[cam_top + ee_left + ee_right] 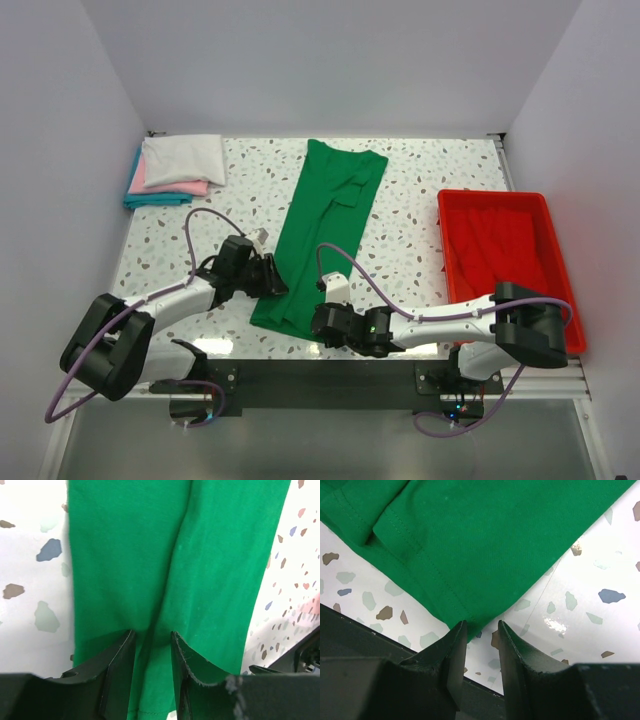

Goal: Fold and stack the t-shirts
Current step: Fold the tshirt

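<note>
A bright green t-shirt lies on the speckled table as a long narrow strip, sleeves folded in, running from the back down to the near edge. My left gripper sits at the strip's near left edge. In the left wrist view its jaws stand apart with the green cloth and its hem lying between them. My right gripper is at the near right corner. Its jaws are open, and the shirt's corner just reaches its left fingertip. Folded white, pink and teal shirts are stacked at the back left.
A red plastic tray stands along the right side of the table, beside the right arm. The black rail holding the arm bases runs just below the shirt's hem. White walls close in the table at the left, back and right.
</note>
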You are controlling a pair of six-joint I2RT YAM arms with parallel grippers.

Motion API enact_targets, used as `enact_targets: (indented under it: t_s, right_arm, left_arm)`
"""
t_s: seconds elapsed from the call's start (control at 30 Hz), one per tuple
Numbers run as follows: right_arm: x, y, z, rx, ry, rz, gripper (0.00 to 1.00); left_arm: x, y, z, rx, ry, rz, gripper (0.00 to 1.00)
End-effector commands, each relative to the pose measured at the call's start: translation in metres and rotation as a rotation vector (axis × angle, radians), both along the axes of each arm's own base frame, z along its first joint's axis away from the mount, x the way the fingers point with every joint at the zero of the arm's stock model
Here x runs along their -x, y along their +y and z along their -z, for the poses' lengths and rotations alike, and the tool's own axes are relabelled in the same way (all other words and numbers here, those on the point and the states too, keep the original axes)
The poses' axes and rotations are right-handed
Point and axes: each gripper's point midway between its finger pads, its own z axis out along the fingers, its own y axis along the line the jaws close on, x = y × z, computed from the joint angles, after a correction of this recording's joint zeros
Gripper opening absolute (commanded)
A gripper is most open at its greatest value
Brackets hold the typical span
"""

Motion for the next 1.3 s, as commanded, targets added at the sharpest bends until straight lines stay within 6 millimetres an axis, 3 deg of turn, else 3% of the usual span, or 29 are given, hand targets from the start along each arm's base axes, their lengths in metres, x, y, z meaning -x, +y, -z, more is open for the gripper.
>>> enact_targets:
  t_s: [0.0, 0.7, 1.27]
  right_arm:
    - [-0.007, 0.008, -0.011, -0.058, -0.04, 0.042, 0.35]
    - [-0.007, 0.006, -0.01, -0.06, -0.039, 0.054, 0.35]
    - [-0.01, -0.008, -0.019, -0.082, -0.061, 0.091, 0.35]
  left_arm:
    - [-0.003, -0.01, -0.011, 0.062, -0.032, 0.027, 0.39]
    - [0.003, -0.019, -0.014, 0.093, -0.028, 0.082, 0.38]
    - [0.012, -0.043, -0.025, 0.112, -0.039, 0.141, 0.36]
